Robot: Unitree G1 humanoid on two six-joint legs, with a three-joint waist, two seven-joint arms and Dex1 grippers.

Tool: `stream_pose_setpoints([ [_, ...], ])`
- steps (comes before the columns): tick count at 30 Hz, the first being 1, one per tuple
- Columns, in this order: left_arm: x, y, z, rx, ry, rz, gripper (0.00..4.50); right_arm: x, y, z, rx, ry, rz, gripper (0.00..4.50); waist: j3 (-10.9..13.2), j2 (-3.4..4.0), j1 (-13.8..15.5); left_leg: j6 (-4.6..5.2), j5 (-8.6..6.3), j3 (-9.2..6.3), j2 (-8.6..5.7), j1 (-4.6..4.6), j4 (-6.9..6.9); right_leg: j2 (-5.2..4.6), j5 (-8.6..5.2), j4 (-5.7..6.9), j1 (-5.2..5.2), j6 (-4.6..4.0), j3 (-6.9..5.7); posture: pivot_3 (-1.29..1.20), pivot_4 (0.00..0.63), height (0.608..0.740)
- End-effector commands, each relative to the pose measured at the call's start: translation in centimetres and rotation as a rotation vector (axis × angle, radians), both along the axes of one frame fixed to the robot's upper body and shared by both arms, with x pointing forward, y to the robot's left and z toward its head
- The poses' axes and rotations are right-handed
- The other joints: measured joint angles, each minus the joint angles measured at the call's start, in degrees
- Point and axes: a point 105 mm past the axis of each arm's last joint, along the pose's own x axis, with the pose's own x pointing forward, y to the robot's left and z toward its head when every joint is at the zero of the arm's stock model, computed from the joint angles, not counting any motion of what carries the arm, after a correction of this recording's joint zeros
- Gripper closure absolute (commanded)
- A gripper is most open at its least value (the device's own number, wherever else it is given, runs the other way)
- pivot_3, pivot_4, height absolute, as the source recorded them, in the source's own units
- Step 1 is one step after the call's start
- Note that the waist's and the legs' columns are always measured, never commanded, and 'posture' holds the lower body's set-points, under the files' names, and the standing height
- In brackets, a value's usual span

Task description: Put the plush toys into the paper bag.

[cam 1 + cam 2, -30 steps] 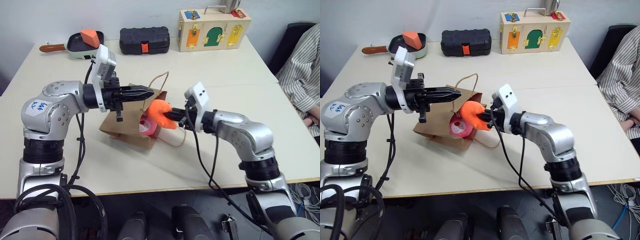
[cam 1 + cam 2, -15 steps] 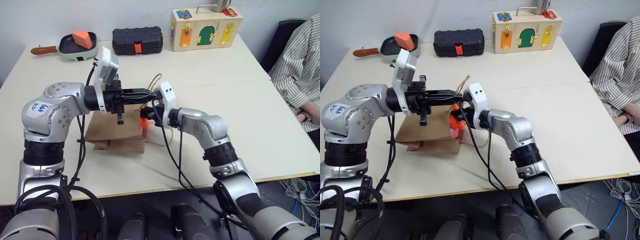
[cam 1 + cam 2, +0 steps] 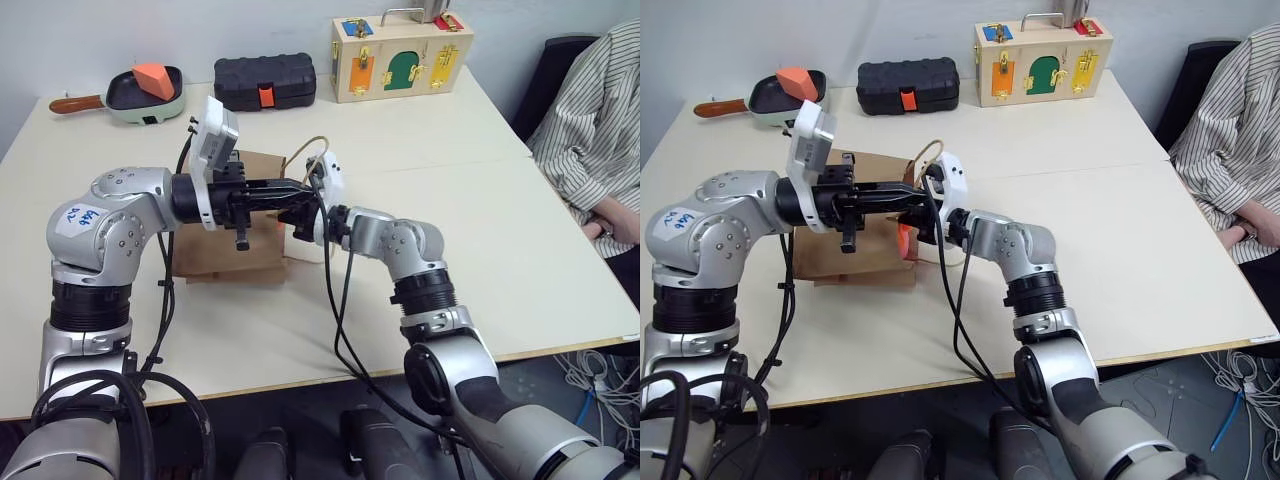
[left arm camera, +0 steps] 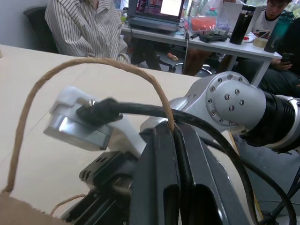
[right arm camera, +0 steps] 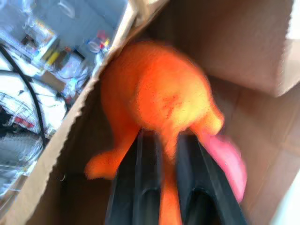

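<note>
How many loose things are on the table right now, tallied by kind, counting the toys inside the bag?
Plush toys: 2, orange toy and pink toy
Paper bag: 1
Black case: 1
Pan and orange block: 2
Wooden latch box: 1
Total: 7

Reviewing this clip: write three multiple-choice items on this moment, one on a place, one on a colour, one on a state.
1. Where is the orange plush toy?
A. inside the paper bag's mouth
B. in the pan
C. on the black case

2. What colour is the toy beside it?
A. green
B. pink
C. blue

3. What is the left tool doing?
A. hanging open
B. shut on the bag's handle
C. shut on the pan

A: the right wrist view shows paper bag walls around it.
B: a pink plush toy shows beside it.
B: the handle loops from the shut tool.
</note>
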Motion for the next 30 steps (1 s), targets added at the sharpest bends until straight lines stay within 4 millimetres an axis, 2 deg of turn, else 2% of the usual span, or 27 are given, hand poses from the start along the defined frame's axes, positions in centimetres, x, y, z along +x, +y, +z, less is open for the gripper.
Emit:
stream_pose_setpoints([
  [1, -0.6, -0.3, 0.7, -0.015, -0.045, -0.021, 4.50, 1.1, 0.5, -1.1, -0.120, -0.142, -0.091, 4.47, 0.00, 0.00, -0.13, 0.00, 0.00, 0.00, 0.00, 0.00, -0.01, 0.00, 0.00, 0.00, 0.00, 0.00, 0.00, 0.00, 0.150, 0.740],
  [5, -0.1, 0.4, 0.9, -0.018, -0.047, 0.014, 4.50, 1.5, 0.0, -1.4, -0.137, -0.177, -0.110, 4.47, 0.00, 0.00, 0.19, 0.00, 0.00, -0.04, -0.04, -0.01, 0.02, -0.03, 0.00, 0.00, 0.02, 0.00, 0.00, 0.00, 0.150, 0.740],
  [7, 0.0, 0.7, 0.8, -0.018, -0.046, 0.025, 4.50, 0.8, 0.0, -1.4, -0.122, -0.166, -0.050, 4.47, 0.00, 0.00, 0.26, 0.00, 0.00, -0.05, -0.04, -0.01, 0.03, -0.03, 0.00, 0.01, 0.03, 0.00, -0.01, 0.00, 0.150, 0.740],
  [13, 0.3, 0.9, 0.4, -0.016, -0.047, 0.045, 4.50, -1.1, -0.1, -2.8, -0.199, -0.173, 0.104, 2.45, 0.00, 0.00, 0.26, 0.00, 0.00, -0.04, -0.03, -0.01, 0.03, -0.03, 0.00, 0.01, 0.03, 0.00, -0.01, 0.00, 0.150, 0.740],
  [15, 0.6, 1.2, 0.3, -0.016, -0.046, 0.064, 4.50, -1.2, -0.7, -2.1, -0.214, -0.232, 0.104, 1.75, 0.00, 0.00, 0.24, 0.00, 0.00, -0.04, -0.02, 0.00, 0.03, -0.02, 0.00, 0.00, 0.03, 0.00, -0.01, 0.00, 0.150, 0.740],
  [19, 0.8, 1.7, 0.6, -0.023, -0.050, 0.086, 4.50, -1.4, -3.1, 0.6, -0.183, -0.303, 0.063, 0.40, 0.00, 0.00, 0.38, -0.01, -0.01, -0.04, -0.01, 0.00, 0.04, -0.02, 0.00, 0.00, 0.02, 0.00, -0.01, 0.00, 0.150, 0.740],
  [22, 0.9, 2.0, 0.8, -0.028, -0.052, 0.096, 4.50, -1.8, -5.5, 2.4, -0.175, -0.333, 0.028, 0.40, 0.00, 0.00, 0.57, -0.01, -0.01, -0.04, -0.02, -0.02, 0.04, -0.02, 0.00, -0.02, 0.02, 0.00, -0.01, 0.00, 0.150, 0.740],
  [25, 1.0, 2.2, 0.8, -0.029, -0.055, 0.107, 4.50, -2.2, -8.0, 3.3, -0.213, -0.362, -0.018, 0.40, 0.00, -0.01, 1.05, -0.01, -0.01, -0.09, -0.05, -0.06, 0.04, -0.07, 0.00, -0.04, 0.03, 0.00, -0.02, 0.00, 0.150, 0.740],
  [30, 1.1, 2.3, 0.9, -0.032, -0.057, 0.113, 4.50, -2.2, -12.8, 2.8, -0.320, -0.353, -0.137, 0.40, 0.00, -0.01, 2.12, 0.00, -0.01, -0.05, -0.10, -0.07, 0.01, -0.12, 0.00, -0.11, 0.03, 0.00, -0.01, 0.00, 0.150, 0.740],
])
